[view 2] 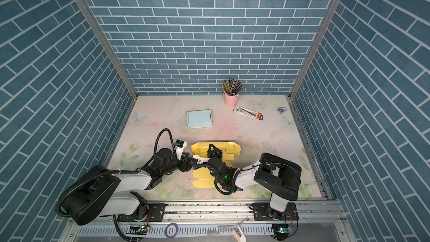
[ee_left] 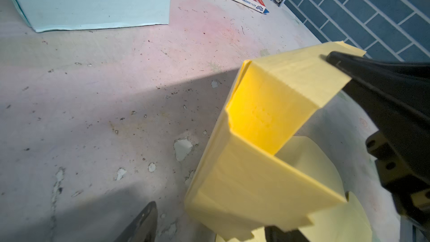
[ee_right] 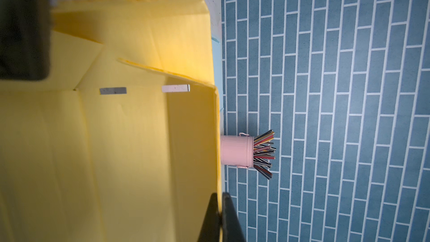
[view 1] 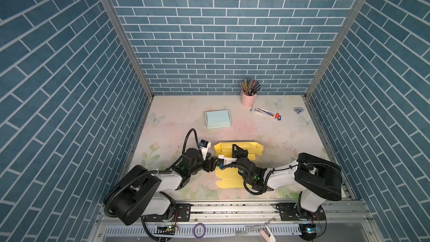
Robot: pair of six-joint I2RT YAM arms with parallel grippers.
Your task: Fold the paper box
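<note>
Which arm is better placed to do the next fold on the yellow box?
Left. The left tool is open beside the left wall of the yellow box; the right tool is shut on the far wall, likely holding it up.

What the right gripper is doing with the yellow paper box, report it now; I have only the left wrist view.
Observer: The black right gripper is shut on the top edge of the upright far wall of the yellow paper box.
Operator: Give me the box floor.
Observer: Two narrow slots sit along a crease in the floor, both empty.
Operator: Now the near end of the sheet.
Observer: In both top views the near panel lies flat on the floral tabletop, partly under the right arm.
</note>
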